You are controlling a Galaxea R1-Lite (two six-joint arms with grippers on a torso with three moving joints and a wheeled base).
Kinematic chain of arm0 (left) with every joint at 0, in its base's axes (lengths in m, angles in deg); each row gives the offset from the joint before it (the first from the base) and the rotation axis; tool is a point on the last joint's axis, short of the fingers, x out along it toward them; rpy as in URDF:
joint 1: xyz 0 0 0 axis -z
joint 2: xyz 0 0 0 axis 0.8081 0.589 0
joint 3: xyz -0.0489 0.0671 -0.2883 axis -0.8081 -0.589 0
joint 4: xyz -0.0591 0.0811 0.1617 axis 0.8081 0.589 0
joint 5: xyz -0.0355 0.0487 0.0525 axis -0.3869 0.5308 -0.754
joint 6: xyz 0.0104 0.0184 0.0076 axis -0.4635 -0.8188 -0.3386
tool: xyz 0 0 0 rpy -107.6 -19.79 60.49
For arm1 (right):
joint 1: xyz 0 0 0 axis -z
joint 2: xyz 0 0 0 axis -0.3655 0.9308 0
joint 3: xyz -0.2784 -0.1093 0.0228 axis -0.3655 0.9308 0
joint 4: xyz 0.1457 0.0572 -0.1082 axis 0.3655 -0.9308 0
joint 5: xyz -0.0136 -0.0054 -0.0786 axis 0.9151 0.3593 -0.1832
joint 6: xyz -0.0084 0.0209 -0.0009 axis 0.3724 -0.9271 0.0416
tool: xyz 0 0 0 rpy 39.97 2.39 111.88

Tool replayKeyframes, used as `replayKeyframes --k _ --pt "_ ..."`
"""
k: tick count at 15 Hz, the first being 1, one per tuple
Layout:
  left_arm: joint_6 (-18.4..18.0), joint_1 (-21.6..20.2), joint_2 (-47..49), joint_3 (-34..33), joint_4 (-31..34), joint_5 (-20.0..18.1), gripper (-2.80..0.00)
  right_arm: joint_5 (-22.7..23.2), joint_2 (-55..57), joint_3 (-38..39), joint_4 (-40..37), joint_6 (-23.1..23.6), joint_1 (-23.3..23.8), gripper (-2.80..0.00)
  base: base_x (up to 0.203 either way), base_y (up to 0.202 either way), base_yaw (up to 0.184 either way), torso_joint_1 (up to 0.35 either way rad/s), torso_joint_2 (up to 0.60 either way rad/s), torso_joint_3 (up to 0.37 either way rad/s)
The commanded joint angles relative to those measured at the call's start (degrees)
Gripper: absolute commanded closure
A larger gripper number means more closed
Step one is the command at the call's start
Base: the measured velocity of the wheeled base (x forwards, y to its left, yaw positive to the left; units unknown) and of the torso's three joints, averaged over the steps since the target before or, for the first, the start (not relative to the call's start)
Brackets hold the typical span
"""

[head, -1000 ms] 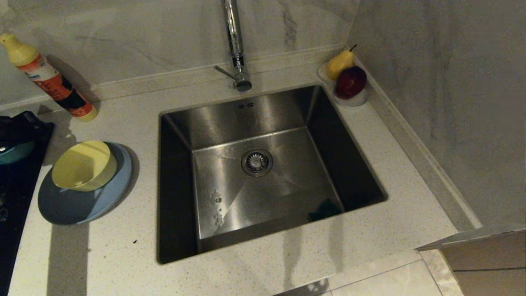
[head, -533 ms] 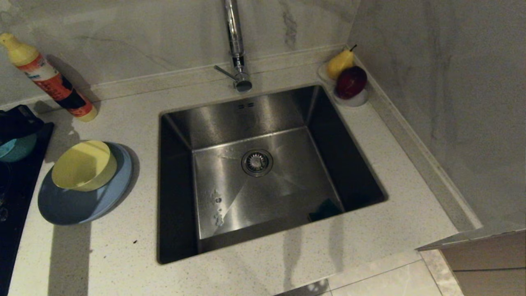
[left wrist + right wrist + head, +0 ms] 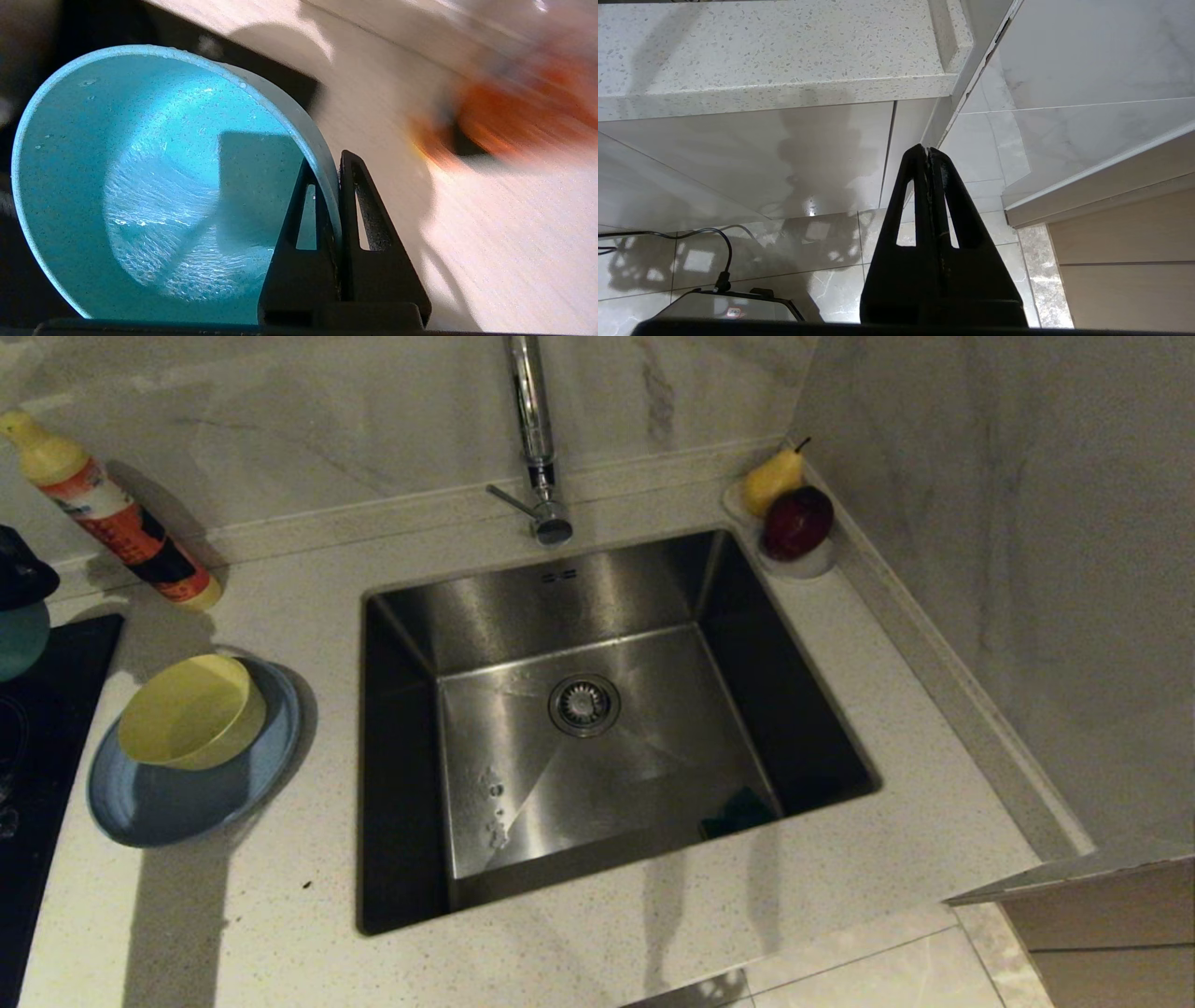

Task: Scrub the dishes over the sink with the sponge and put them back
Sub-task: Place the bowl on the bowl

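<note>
At the far left edge of the speckled white stone counter (image 3: pixel 597 952), the left gripper (image 3: pixel 337 161) has its two black fingers pinched on the rim of the matte teal-blue bowl (image 3: pixel 154 186), one finger inside the wall and one outside; in the head view only a sliver of that bowl (image 3: pixel 19 639) shows at the picture's left border, under a dark part of the arm, above the black hob surface (image 3: pixel 47 709) set into the counter's left side. The pale yellow matte bowl (image 3: pixel 191 709) sits tilted on the wide light-blue plate (image 3: pixel 177 803), which lies on the counter between the hob and the left rim of the square brushed stainless-steel sink (image 3: pixel 653 616); the bowl leans toward the plate's back edge. The round drain strainer (image 3: pixel 584 705) lies in the middle of the sink floor; the small dark green sponge (image 3: pixel 738 812) rests in the sink's front right corner, against the wall; the tall chrome tap (image 3: pixel 537 439) rises from the back edge of the counter behind the sink. A yellow-capped bottle with an orange and black label (image 3: pixel 117 527) leans at the back left corner; a small white dish (image 3: pixel 803 565) with a yellow pear (image 3: pixel 773 478) and a dark red apple (image 3: pixel 796 523) stands at the back right corner. The right gripper (image 3: pixel 928 151) hangs above and just beyond the counter's front edge, over the tiled floor (image 3: pixel 831 280), fingers pressed together on nothing.
</note>
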Motion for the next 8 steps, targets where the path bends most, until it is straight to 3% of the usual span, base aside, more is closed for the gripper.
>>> replayKeyframes --k 1,4,8 --pt "-1.26 1.60 -7.33 -0.11 7.45 -2.50 0.00 0.05 -0.01 0.01 0.01 0.07 -0.02 0.00 0.000 0.000 0.000 0.000 0.00 0.000" --pt "-2.84 5.07 -11.70 -0.86 15.28 -5.80 0.00 0.05 -0.01 0.01 0.01 0.07 -0.02 0.00 0.000 0.000 0.000 0.000 0.00 0.000" --pt "-4.71 9.27 -13.91 -5.29 16.53 -5.62 0.00 0.05 -0.01 0.01 0.01 0.07 -0.02 0.00 0.000 0.000 0.000 0.000 0.00 0.000"
